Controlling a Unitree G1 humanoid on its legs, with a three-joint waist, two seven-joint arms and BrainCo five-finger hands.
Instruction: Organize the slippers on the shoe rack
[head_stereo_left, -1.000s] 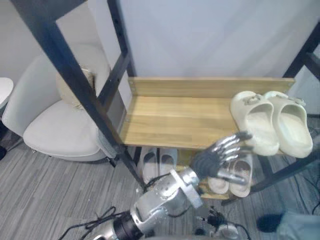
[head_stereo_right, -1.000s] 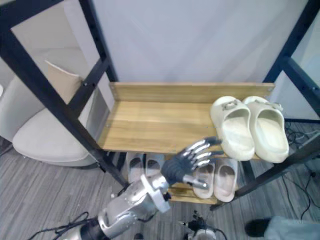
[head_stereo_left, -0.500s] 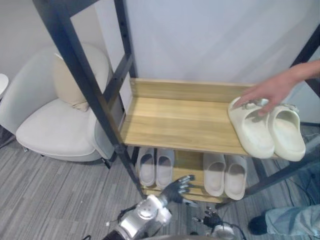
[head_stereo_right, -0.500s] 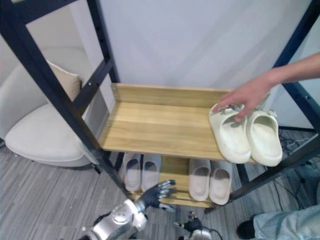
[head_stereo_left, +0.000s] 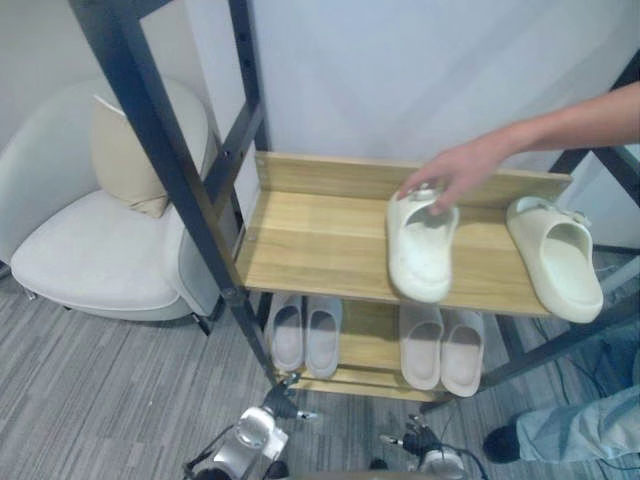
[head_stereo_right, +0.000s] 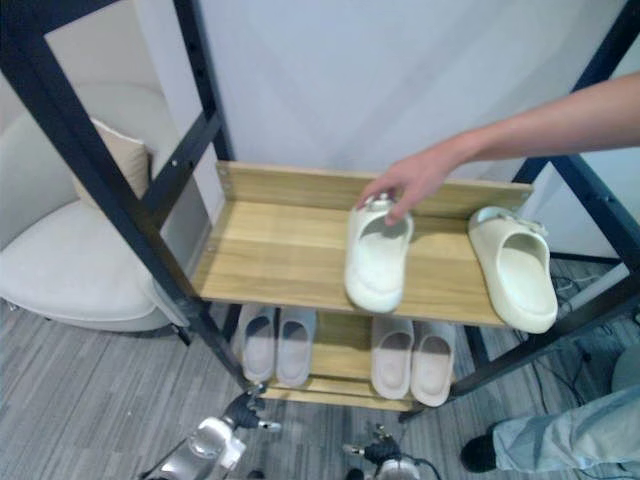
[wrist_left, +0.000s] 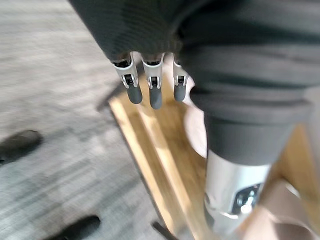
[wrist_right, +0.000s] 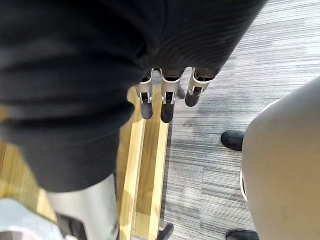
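On the wooden top shelf (head_stereo_left: 310, 240) of the shoe rack, a person's hand (head_stereo_left: 455, 172) grips the toe of a cream slipper (head_stereo_left: 422, 250) at mid-shelf, its heel at the front edge. Its mate (head_stereo_left: 556, 258) lies at the shelf's right end. Two pale pairs (head_stereo_left: 305, 335) (head_stereo_left: 440, 345) stand side by side on the lower shelf. My left hand (head_stereo_left: 277, 400) hangs low near the floor in front of the rack, fingers (wrist_left: 152, 92) relaxed and holding nothing. In the right wrist view my right hand's fingers (wrist_right: 162, 100) are straight over wooden slats and the floor, also holding nothing.
A black metal frame post (head_stereo_left: 170, 170) slants across the rack's left side. A white armchair (head_stereo_left: 90, 250) with a beige cushion stands to the left. The person's jeans leg and dark shoe (head_stereo_left: 560, 430) are at the lower right on the grey floor.
My left hand has dropped from the shelf's front edge to near the floor. A person's hand reached in, took one cream slipper and moved it left to mid-shelf.
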